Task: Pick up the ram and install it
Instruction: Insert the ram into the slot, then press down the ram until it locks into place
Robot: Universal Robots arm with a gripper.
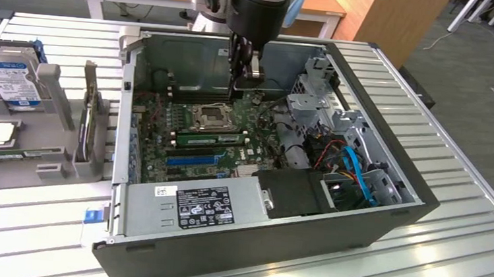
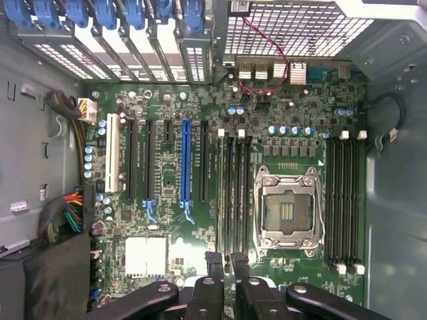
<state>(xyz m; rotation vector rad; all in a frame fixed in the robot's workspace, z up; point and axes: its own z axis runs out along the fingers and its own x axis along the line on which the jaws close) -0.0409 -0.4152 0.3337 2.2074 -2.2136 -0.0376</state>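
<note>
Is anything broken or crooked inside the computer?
Nothing looks broken or spilled. The ram looks level in its slot beside the empty processor socket. The red and blue cables hang loosely, but they stay inside the case.

The arm [image 1: 257, 13] ends in a glossy black cylinder beneath a silver collar, with a blue cap on the joint. The gripper [image 2: 225, 260] is black, its jointed links pinned with round silver screws.
</note>
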